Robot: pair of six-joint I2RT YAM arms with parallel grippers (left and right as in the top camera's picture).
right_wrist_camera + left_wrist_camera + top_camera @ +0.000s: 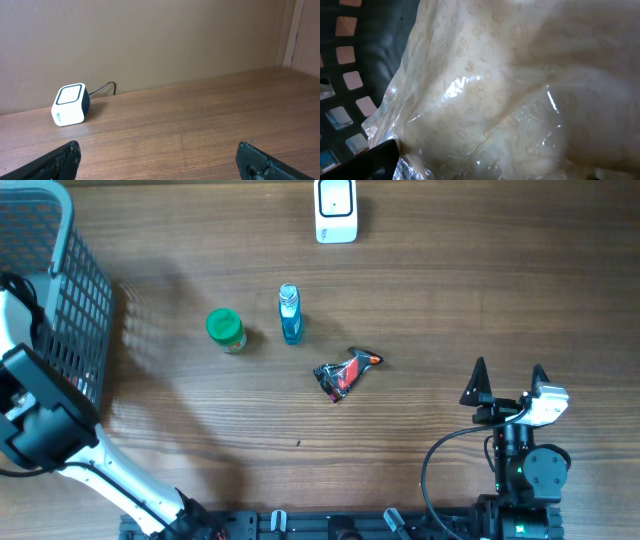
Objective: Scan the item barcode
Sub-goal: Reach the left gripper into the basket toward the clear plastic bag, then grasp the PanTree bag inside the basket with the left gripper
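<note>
Reaching into the grey mesh plastic basket (62, 290) at the left edge of the wooden desk (450, 280), the left claw (480, 172) stands spread wide. Only one dark finger (374, 161) shows, and whether it touches anything I cannot tell. The likely item, a crinkled clear plastic bag with a pale printed pattern (510, 90), fills the room directly ahead of that claw, pressed close. A good grip would close on a gathered fold rather than on slick flat film, since film could slide out. The lift should then go straight up, because the basket's mesh wall stands just to the claw's left. Some small print just beside the finger may be the label, though it is too blurred to read. Right of the basket stand a green-lidded round jar (226, 330) and a blue clear bottle (290, 315), with a crumpled red and black packet (345, 373) near them. The bare wood between basket and jar looks the safest lane. The white box-shaped scanner (336, 210) sits ahead and left of the right claw (508, 375), which is wide and empty with open desk before it.
</note>
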